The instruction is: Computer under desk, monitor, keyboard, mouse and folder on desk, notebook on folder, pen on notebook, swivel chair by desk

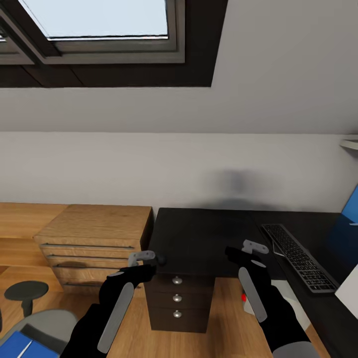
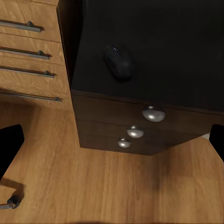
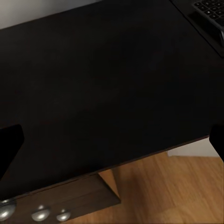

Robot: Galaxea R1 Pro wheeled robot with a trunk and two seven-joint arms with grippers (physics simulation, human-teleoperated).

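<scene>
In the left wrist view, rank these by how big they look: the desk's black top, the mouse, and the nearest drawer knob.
1. Desk top, by far the largest.
2. Mouse, clearly smaller.
3. Nearest drawer knob, smallest.
The mouse and knob lie at different depths, so their apparent gap may not match their real sizes.

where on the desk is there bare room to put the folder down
The desk is bare across its middle, between the mouse near its left front corner and the keyboard on the right. Past the keyboard, by the monitor, it is crowded.
</scene>
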